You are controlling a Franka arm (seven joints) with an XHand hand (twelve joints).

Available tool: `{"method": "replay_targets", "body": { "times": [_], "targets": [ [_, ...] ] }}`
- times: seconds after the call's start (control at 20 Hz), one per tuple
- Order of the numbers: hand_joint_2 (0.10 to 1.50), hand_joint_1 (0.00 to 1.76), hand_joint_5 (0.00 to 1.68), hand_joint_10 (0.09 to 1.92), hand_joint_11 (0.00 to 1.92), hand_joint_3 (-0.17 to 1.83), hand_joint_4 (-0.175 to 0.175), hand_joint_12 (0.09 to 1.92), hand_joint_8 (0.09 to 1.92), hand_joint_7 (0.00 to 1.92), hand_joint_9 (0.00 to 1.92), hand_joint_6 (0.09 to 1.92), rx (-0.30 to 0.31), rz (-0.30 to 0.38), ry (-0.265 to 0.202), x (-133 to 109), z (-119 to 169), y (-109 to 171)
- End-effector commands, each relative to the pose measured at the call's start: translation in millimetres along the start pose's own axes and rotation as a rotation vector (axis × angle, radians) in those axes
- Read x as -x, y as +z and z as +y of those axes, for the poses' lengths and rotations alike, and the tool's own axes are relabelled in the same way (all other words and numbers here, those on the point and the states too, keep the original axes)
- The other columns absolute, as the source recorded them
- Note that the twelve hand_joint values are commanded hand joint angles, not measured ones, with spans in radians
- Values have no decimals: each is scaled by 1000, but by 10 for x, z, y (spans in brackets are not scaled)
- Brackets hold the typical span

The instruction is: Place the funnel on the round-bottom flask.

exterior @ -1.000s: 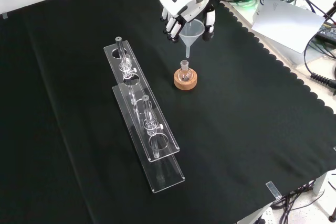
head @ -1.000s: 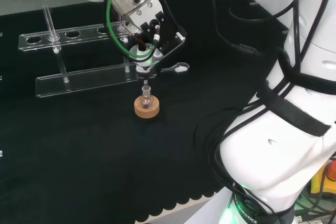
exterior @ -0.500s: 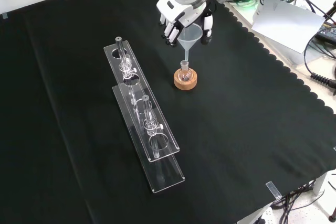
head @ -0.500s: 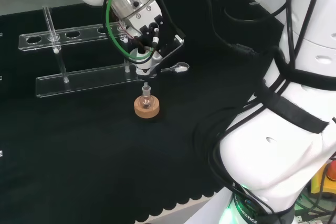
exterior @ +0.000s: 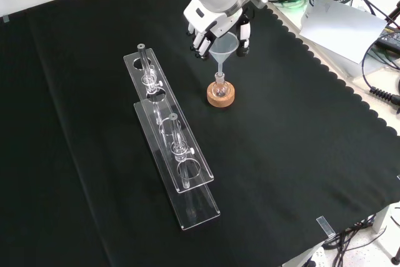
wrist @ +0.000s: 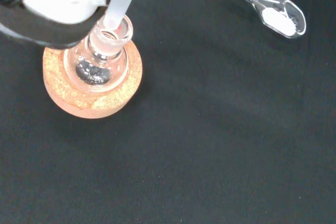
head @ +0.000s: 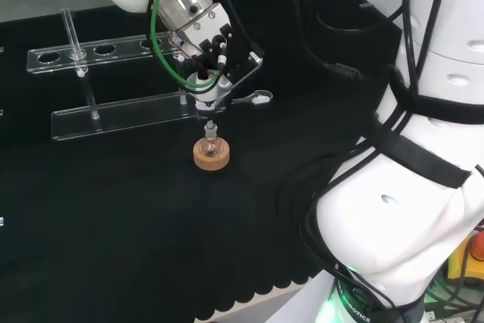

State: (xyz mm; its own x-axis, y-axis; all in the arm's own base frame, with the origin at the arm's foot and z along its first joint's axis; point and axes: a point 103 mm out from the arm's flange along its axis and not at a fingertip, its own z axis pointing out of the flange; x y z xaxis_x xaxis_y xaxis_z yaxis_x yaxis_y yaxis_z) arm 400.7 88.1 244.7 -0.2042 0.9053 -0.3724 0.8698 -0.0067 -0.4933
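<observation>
One step left: funnel stem at the flask mouth, not yet seated.

Robot hand (exterior: 215, 24) has its fingers curled round the clear funnel (exterior: 224, 46), holding it upright over the round-bottom flask (exterior: 220, 85). Wrist view puts the stem tip right at the neck opening; can't tell if it's inside. Next move, I'd judge: straight descent, keep stem centred, then release. Flask sits in a cork ring (exterior: 221, 97) mid-table (exterior: 294, 154) on black cloth. Clear tube racks (exterior: 169, 148) toward the front view's left edge; small clear spatula (head: 255, 97) lies nearby.
</observation>
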Motion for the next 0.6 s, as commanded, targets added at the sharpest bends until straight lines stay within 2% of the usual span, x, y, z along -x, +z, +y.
{"method": "replay_targets", "body": {
  "times": [0.05,0.6],
  "targets": [
    [716,994,828,345,952,720,-55,985,731,730,1243,819,0,3,0,5,3,9],
    [717,993,826,350,952,723,-56,985,734,727,1240,820,-24,5,-8,-11,71,79]
  ]
}}
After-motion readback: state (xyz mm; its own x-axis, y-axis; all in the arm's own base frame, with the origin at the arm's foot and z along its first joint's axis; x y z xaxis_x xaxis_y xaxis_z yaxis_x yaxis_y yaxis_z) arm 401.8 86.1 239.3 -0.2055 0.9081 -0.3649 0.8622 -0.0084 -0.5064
